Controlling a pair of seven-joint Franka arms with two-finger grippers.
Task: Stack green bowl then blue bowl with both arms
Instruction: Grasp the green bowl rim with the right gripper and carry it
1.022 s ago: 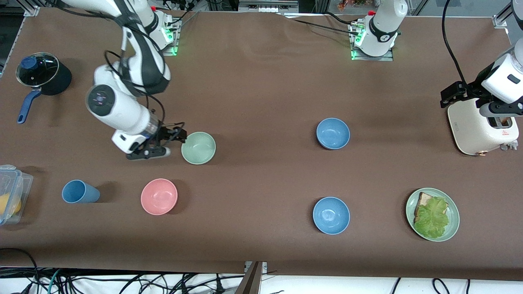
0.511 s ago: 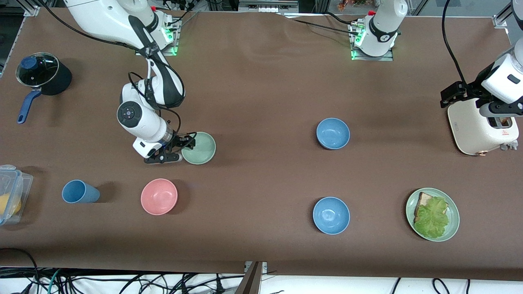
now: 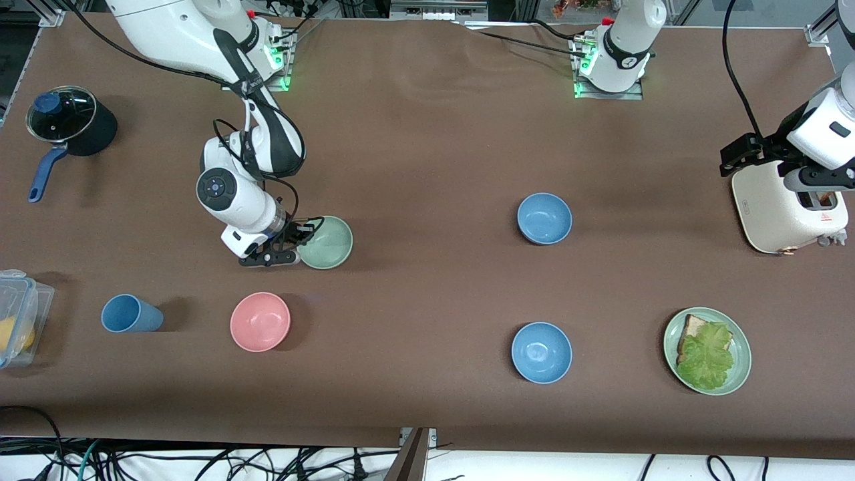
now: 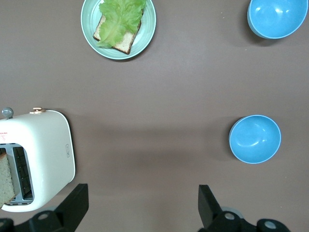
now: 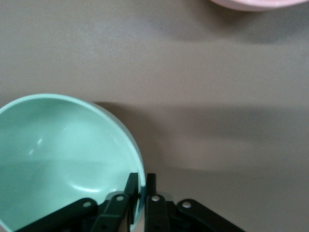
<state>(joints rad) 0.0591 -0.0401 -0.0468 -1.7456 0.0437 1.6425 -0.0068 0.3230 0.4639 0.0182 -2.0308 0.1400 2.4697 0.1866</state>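
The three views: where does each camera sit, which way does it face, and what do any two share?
Front view: high across the table, facing both bases; shows the right arm reaching to the green bowl, and the left tool over the toaster.
Left wrist view: on the waiting left arm, looking straight down; open left tool, toaster, plate, two blue bowls.
Right wrist view: just above the table; right tool shut on the green bowl's rim, pink bowl at the frame edge.
Shared: front and right wrist both show the green bowl.

Brown table [image 3: 427,133] is laid w/ green bowl [image 3: 327,242], pink bowl [image 3: 260,321], two blue bowls [image 3: 544,218] [image 3: 541,352], blue cup [image 3: 130,314]. Pot [image 3: 70,123], toaster [image 3: 788,210], plate [image 3: 707,351] w/ toast & lettuce, plastic container [image 3: 20,314] are also seated on it.
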